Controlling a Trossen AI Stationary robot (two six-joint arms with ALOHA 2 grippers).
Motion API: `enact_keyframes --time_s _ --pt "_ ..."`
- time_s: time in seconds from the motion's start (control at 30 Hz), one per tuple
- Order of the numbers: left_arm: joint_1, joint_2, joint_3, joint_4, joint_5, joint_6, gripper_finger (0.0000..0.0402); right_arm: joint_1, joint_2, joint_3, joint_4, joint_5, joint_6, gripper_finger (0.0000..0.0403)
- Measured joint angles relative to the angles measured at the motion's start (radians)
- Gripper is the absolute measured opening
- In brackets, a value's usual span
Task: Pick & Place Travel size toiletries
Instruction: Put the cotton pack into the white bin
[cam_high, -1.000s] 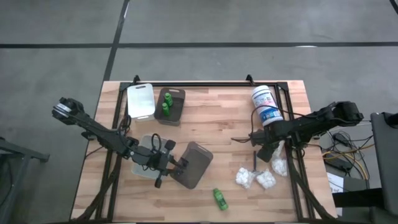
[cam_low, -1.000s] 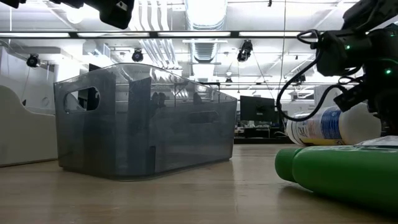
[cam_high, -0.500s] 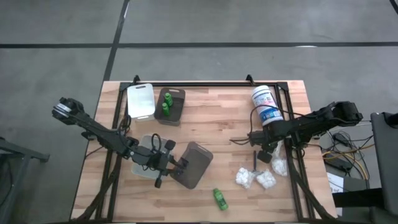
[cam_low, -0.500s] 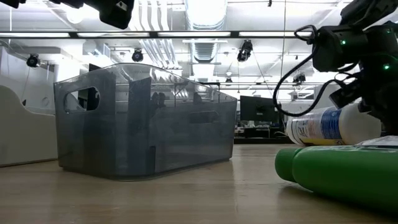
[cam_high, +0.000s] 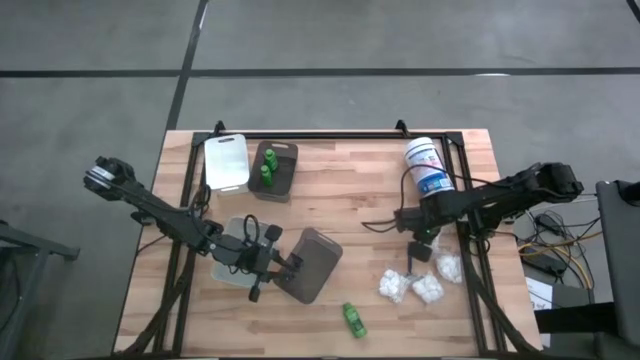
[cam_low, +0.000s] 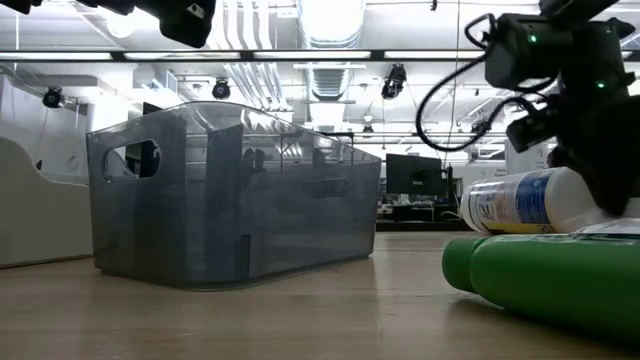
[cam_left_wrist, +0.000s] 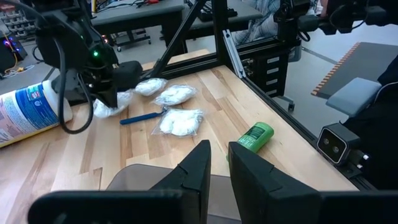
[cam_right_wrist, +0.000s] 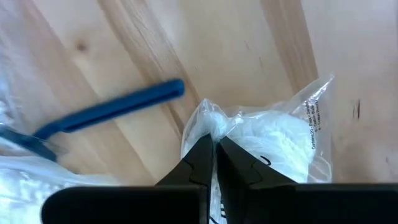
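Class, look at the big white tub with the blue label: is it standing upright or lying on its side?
Lying on its side. In the low view the white tub stretches lengthwise along the table, its label sideways; the left wrist view shows the same.

The middle of the table (cam_high: 350, 190) lies bare between the brown tray (cam_high: 277, 168) and the white tub (cam_high: 428, 170), open for passage. The near-right part is crowded: white packets (cam_high: 410, 287), a blue stick (cam_high: 410, 262) and the right gripper (cam_high: 423, 243). The grey tray (cam_high: 308, 264) and left gripper (cam_high: 290, 268) block the near-left
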Motion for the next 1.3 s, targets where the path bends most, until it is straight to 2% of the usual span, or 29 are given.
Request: enact_keyframes --time_s 0.23,0.5,1.3 --pt "0.000 0.000 0.000 0.001 0.000 0.000 0.0062 0.000 -0.001 0.037 0.084 0.023 -0.070 0.0011" --pt "0.000 0.000 -0.002 0.000 0.000 0.000 0.0062 0.000 -0.001 0.041 0.266 0.024 -0.173 0.0011" --pt "0.001 0.000 -0.002 0.001 -0.008 0.001 0.0062 0.000 -0.001 0.041 0.949 0.025 -0.520 0.0011"
